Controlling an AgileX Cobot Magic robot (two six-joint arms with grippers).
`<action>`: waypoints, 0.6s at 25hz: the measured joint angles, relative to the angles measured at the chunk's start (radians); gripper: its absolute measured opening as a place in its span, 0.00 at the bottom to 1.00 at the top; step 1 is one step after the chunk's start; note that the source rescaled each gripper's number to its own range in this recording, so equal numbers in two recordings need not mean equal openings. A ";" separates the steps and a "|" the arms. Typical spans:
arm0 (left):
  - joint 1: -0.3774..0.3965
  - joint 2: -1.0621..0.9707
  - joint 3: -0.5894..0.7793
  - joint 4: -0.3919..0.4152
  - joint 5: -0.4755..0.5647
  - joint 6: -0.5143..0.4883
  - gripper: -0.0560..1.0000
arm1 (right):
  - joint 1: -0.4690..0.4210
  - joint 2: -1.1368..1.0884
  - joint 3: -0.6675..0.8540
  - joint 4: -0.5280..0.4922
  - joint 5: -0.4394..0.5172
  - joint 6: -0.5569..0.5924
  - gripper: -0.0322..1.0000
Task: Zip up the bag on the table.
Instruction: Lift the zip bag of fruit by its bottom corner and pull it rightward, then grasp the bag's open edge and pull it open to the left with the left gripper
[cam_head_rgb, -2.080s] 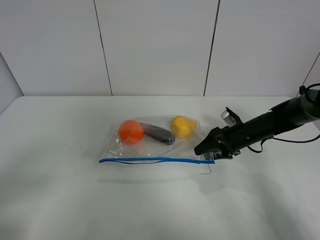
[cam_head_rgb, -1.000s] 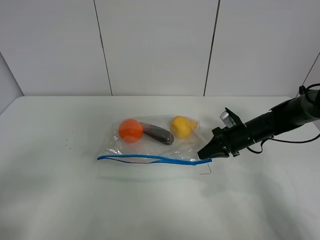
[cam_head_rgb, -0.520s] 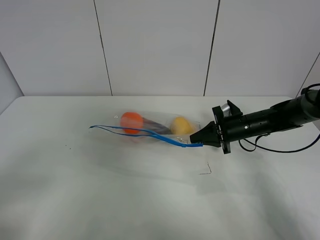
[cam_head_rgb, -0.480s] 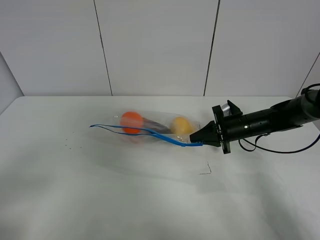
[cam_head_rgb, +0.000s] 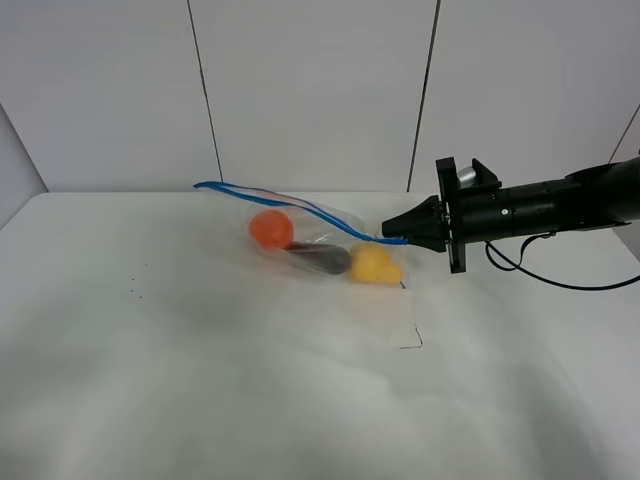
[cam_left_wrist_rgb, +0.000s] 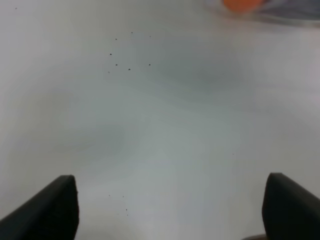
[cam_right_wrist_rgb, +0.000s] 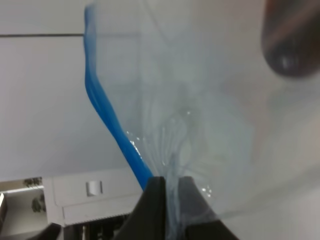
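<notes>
We hold the bag (cam_head_rgb: 320, 238) by one corner. The right gripper (cam_head_rgb: 392, 238) is clenched on the clear plastic at the end of the blue zipper strip (cam_head_rgb: 262, 194), above the far half of the table (cam_head_rgb: 150, 380). The right wrist view shows its jaws pressed together on the film, with the strip running away just beside them. The bag hangs slack over the table. An orange ball (cam_head_rgb: 271, 229), a dark grey piece (cam_head_rgb: 322, 259) and a yellow piece (cam_head_rgb: 373, 266) weigh its belly down towards the tabletop; we cannot tell whether it touches.

The left gripper (cam_left_wrist_rgb: 170, 207) has its fingers spread wide and empty, high over bare table.

We judge the film thin, crinkly and slippery, light in itself but dragged about by the loose contents, which can roll and swing. The strip is the firmest part, so we would take hold there: one gripper anchoring the end, the other pinching the strip and running along it.
</notes>
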 joint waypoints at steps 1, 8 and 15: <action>0.000 0.000 0.000 0.000 0.000 0.000 0.95 | 0.000 -0.011 0.000 0.002 0.000 0.012 0.03; 0.000 0.000 0.000 0.000 0.000 0.000 0.95 | 0.000 -0.012 0.000 0.008 0.000 0.022 0.03; 0.000 0.000 0.000 0.000 0.000 0.000 0.95 | 0.000 -0.012 0.000 0.009 0.000 0.022 0.03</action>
